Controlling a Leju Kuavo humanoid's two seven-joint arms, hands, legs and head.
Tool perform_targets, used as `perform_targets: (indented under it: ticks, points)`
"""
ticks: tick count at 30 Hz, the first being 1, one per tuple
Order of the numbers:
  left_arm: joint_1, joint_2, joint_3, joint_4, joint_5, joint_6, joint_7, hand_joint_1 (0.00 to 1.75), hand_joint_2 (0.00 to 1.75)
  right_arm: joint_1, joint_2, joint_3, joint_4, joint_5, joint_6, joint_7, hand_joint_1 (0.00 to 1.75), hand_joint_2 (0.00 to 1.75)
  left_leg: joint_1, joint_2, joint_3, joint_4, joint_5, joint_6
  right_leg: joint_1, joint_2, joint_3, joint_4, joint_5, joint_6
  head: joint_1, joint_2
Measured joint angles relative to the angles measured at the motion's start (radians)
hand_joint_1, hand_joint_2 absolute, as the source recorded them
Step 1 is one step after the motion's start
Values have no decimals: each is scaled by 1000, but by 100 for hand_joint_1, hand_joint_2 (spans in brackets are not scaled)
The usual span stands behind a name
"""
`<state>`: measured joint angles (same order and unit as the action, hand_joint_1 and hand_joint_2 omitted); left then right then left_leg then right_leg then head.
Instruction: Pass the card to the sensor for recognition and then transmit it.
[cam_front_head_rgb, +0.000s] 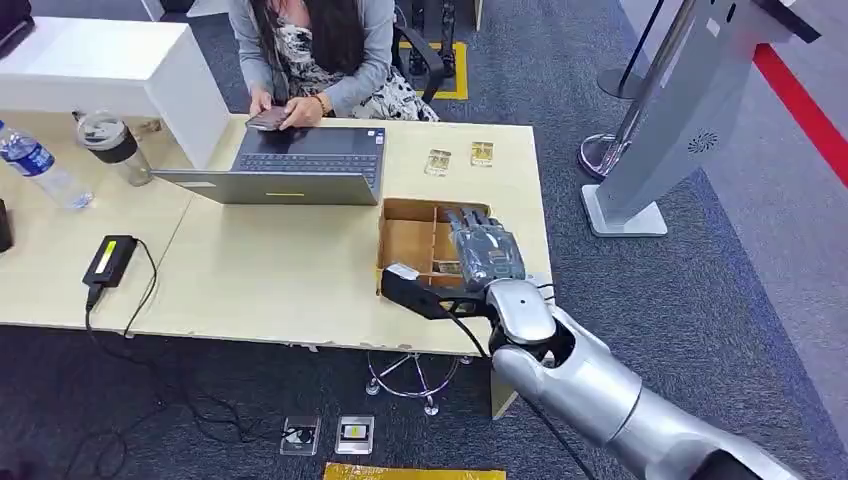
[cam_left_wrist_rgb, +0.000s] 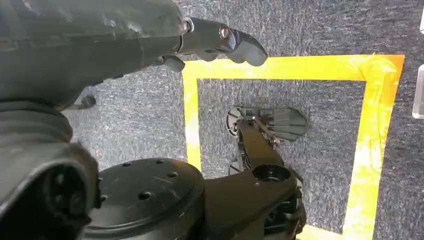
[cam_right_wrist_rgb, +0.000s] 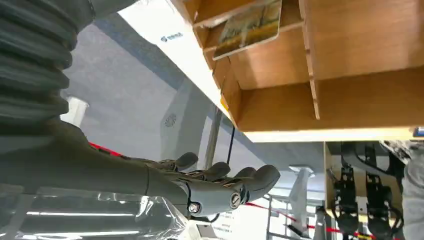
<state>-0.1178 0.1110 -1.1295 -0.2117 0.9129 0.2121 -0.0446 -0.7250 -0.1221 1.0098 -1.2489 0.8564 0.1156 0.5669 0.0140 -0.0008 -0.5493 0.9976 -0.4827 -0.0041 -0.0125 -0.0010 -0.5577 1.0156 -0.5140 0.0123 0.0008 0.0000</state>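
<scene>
The right robot hand hovers over the right side of the partitioned cardboard box at the near right end of the counter, its fingers stretched out side by side and holding nothing. A card lies inside one compartment of the box. The left robot hand hangs over the carpet, empty, fingers loosely extended. At the far side, a person sits behind a laptop.
</scene>
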Motion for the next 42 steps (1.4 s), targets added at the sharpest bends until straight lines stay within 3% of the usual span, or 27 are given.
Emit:
perform_targets:
  ticks: [16, 42]
  points:
    - [0, 0, 0, 0, -16, -9, 3, 0, 0, 4, 39, 23, 137, -32, -74, 0, 0, 175, 0, 0, 0, 0, 0, 0, 0, 0, 0, 0, 0, 0, 0, 0]
    - [0, 0, 0, 0, -21, -6, 3, 0, 0, -1, 83, 39, 244, -30, -113, -16, 0, 175, 0, 0, 0, 0, 0, 0, 0, 0, 0, 0, 0, 0, 0, 0]
